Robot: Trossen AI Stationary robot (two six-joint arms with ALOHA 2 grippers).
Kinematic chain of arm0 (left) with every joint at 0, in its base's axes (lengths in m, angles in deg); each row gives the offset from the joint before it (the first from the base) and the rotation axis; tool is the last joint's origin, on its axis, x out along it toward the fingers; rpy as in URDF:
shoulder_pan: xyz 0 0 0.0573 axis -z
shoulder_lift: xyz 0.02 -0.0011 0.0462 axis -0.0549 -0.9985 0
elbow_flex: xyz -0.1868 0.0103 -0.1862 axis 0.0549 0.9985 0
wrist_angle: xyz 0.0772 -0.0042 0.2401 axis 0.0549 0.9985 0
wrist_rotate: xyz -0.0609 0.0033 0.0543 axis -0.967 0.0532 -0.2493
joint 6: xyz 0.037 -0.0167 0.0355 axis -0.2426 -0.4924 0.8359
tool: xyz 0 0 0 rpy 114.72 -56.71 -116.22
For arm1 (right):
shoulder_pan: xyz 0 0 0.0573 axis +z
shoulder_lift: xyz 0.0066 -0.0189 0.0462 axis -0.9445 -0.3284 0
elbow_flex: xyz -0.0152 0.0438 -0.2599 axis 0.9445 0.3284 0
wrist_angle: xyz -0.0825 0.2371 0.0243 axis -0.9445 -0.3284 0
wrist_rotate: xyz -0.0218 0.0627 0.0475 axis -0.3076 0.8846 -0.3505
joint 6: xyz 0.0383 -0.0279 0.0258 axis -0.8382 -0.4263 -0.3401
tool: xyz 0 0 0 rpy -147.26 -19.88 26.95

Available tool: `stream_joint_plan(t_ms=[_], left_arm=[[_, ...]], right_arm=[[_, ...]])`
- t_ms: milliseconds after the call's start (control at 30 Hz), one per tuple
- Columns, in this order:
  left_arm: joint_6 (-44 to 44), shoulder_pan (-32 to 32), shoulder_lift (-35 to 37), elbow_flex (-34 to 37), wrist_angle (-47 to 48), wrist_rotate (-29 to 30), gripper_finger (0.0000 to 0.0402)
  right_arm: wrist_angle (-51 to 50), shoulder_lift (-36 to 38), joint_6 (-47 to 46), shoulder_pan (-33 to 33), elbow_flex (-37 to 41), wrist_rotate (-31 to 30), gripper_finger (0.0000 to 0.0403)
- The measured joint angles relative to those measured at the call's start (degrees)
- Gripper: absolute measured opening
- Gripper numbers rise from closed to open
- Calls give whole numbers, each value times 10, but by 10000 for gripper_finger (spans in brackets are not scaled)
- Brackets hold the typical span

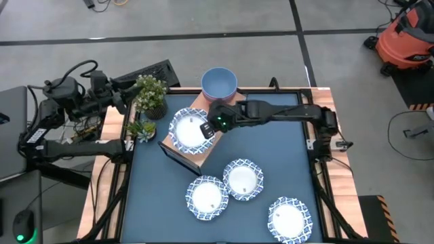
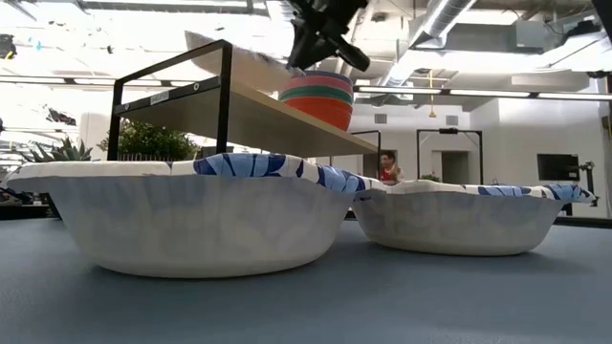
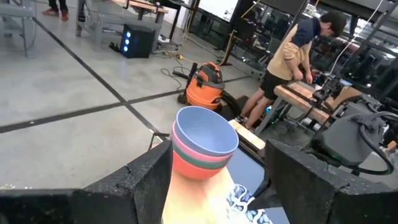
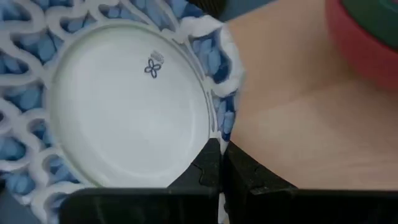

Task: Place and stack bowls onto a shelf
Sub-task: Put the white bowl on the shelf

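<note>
A white bowl with a blue patterned rim point(image 1: 190, 130) is above the near end of the light-wood shelf point(image 4: 298, 124), with my right gripper point(image 1: 207, 130) shut on it. Whether its base touches the board I cannot tell. A stack of small bowls point(image 1: 219, 83), light blue on top, stands on the shelf's far end. Three more white patterned bowls point(image 1: 207, 196), point(image 1: 243, 178), point(image 1: 290, 218) rest on their bases on the dark blue tabletop. My left gripper point(image 1: 122, 95) is open beyond the table's far left corner, pointing level at the stack point(image 3: 202, 140). My right gripper pinches the white bowl's patterned rim point(image 4: 219, 127) between its two fingers, on the side toward the small-bowl stack. The fingers come from the table's right, slanting down. The bowl lies open side up over the shelf board.
Two potted plants point(image 1: 150, 95), point(image 1: 141, 129) stand at the table's far left corner beside the shelf. An orange vacuum point(image 1: 403, 41) is on the floor beyond the table. A person point(image 3: 298, 56) works at a bench in the room behind.
</note>
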Motion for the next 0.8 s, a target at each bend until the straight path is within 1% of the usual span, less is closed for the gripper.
stream_joint_plan(t_ms=[133,233,300,400,567,667,800], left_arm=[[4,0,0,0,1,0,243],[5,0,0,0,3,-1,243],[5,0,0,0,4,-3,243],[6,0,0,0,4,-15,243],[6,0,0,0,4,-46,243],[18,0,0,0,9,-53,243],[32,0,0,0,25,-46,243]], right_arm=[[-14,-13,1,-7,-21,1,45],[-8,-20,8,-12,-23,9,49],[-19,-19,30,-15,-20,11,51],[7,-17,51,-19,-22,11,53],[3,-2,62,-24,-22,10,58],[6,3,64,-28,-21,6,70],[-8,10,60,-33,-21,3,96]])
